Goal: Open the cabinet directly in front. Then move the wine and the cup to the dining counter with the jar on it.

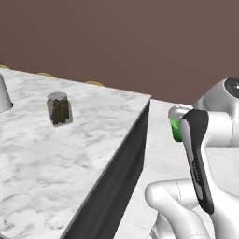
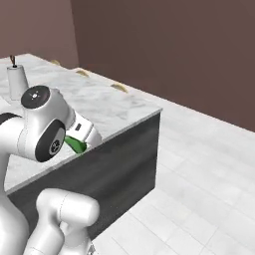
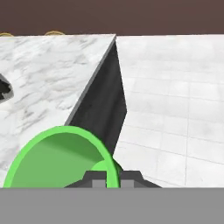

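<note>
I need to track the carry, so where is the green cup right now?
The cup is held in the shut hand, off the end of the marble island near its dark side panel; the jar stands further left on that top.

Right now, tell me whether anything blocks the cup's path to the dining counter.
Nothing visible does. The claw is shut on the cup, just off the corner of the dining counter. The marble nearest that corner is bare; the jar stands farther back on the top.
</note>
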You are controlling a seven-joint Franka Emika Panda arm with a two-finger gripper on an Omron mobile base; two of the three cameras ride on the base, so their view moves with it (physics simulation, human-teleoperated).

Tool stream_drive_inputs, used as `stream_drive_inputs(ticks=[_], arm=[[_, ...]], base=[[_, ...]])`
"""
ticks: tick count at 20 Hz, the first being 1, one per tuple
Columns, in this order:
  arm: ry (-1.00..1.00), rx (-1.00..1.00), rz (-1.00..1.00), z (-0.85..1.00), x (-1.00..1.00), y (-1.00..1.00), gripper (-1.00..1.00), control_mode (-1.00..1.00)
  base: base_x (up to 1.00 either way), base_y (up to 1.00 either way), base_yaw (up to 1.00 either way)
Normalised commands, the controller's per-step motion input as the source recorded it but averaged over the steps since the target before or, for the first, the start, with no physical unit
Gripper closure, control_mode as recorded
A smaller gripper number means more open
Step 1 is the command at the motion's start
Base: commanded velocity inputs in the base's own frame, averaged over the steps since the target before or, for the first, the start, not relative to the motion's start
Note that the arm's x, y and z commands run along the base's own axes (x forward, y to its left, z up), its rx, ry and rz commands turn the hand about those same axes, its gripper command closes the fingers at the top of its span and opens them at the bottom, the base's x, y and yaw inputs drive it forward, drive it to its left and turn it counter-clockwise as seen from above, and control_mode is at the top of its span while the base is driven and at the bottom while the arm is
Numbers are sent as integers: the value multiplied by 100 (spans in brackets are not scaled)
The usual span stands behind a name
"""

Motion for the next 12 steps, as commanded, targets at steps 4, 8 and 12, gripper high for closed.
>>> stream_drive_inputs(ticks=[4, 8, 12], arm=[[0, 0, 0, 0, 0, 0, 100, 100], [0, 0, 0, 0, 0, 0, 100, 100], [0, 0, 0, 0, 0, 0, 100, 100]], base=[[-24, -4, 94], [-38, -16, 87], [-3, -27, 25]])
